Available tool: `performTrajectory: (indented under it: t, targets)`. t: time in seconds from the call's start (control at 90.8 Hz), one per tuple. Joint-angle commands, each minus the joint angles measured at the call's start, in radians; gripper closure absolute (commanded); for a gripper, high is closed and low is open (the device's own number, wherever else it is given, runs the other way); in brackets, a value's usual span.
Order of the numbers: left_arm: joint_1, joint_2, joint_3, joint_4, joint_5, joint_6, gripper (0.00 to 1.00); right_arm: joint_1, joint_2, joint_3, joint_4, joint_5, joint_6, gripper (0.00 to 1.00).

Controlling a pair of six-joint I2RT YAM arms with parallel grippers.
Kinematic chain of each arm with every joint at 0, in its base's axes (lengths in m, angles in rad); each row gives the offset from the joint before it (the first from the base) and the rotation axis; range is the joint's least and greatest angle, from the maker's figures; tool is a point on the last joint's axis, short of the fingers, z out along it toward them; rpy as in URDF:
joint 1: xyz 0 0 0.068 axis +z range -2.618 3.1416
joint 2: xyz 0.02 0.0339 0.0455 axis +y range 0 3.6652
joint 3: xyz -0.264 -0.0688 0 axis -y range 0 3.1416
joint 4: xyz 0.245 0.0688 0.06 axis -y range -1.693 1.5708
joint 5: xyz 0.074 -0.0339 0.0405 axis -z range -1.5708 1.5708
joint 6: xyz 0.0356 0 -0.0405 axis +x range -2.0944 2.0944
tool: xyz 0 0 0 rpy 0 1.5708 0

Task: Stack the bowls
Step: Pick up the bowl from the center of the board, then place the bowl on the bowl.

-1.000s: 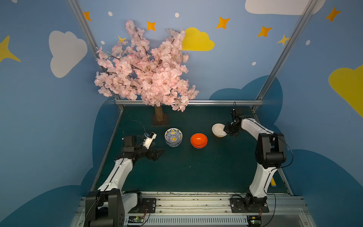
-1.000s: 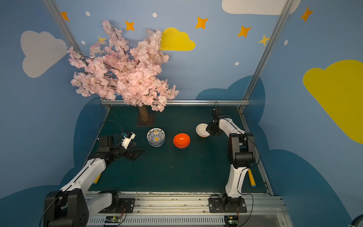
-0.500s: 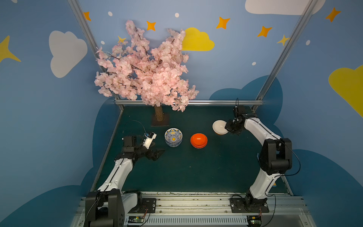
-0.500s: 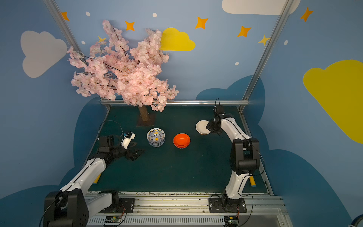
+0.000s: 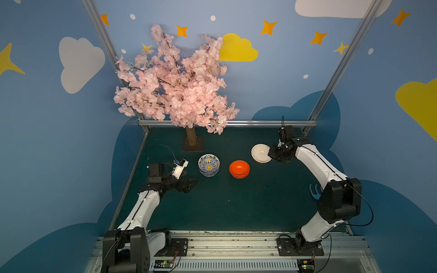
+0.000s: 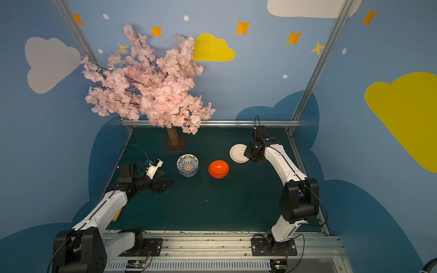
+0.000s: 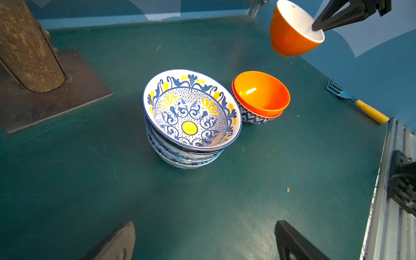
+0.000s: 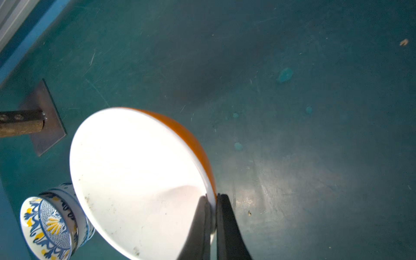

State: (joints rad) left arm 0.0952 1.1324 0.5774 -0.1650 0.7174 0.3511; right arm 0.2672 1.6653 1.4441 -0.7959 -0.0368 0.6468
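Note:
My right gripper (image 8: 211, 198) is shut on the rim of a bowl (image 8: 135, 175) that is white inside and orange outside. It holds the bowl tilted above the table at the back right (image 5: 261, 153) (image 6: 239, 153) (image 7: 290, 33). A stack of blue-and-white patterned bowls (image 5: 208, 165) (image 7: 191, 112), topped by one with yellow, stands mid-table. Beside it a glossy orange bowl (image 5: 239, 169) (image 7: 261, 94) sits nested in a blue-white zigzag bowl (image 7: 254, 117). My left gripper (image 7: 204, 222) (image 5: 189, 184) is open and empty, low over the mat left of the patterned stack.
A pink blossom tree (image 5: 175, 85) rises at the back, its trunk (image 7: 27, 45) on a metal base plate (image 7: 67, 99) left of the stacks. A blue fork with a yellow handle (image 7: 358, 103) (image 5: 314, 191) lies by the right edge. Aluminium rails (image 5: 227, 123) frame the table.
The right gripper has risen a little with the white-inside bowl, which now hangs tilted; the right arm's elbow has swung outward. The left arm has not moved.

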Motion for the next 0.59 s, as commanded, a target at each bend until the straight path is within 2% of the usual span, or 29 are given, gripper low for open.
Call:
performTrajectory:
  t: [0.0, 0.584]
  targets:
    - [0.001, -0.006, -0.008, 0.004, 0.004, -0.001, 0.0, 0.028, -0.04, -0.013, -0.028, -0.029, -0.011, 1.0]
    - [0.001, 0.003, -0.008, 0.009, -0.001, -0.003, 0.0, 0.142, 0.011, 0.049, -0.053, -0.063, -0.038, 1.0]
